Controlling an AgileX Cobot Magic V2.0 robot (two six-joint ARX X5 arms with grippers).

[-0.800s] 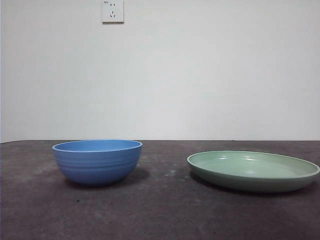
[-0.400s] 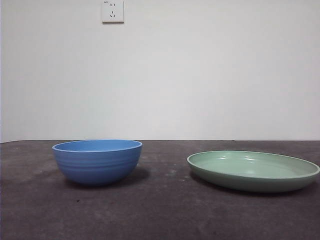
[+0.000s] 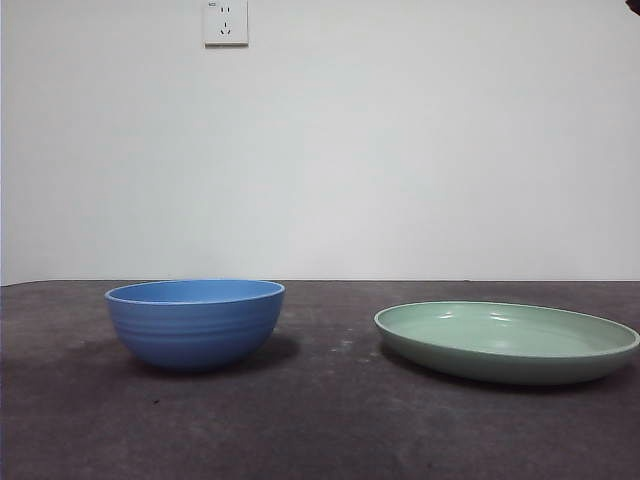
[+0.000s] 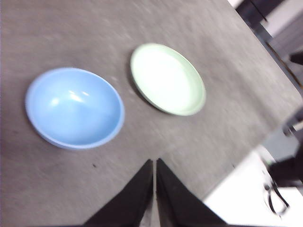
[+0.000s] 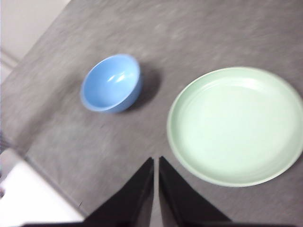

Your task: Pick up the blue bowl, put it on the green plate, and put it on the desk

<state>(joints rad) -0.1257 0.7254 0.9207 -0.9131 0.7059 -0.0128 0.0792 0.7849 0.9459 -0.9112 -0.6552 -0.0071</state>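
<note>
Above the desk (image 4: 57, 179), the left gripper (image 4: 155, 163) and right gripper (image 5: 156, 161) hang with jaws pressed together, empty. Only the wrist views show them; the front view shows the blue bowl (image 3: 195, 322) and green plate (image 3: 507, 342) standing apart.

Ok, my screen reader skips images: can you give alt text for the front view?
A round glossy blue bowl and a wide, shallow pale green plate stand apart on a dark grey desk, bowl left of plate, before a white wall with a socket.
</note>
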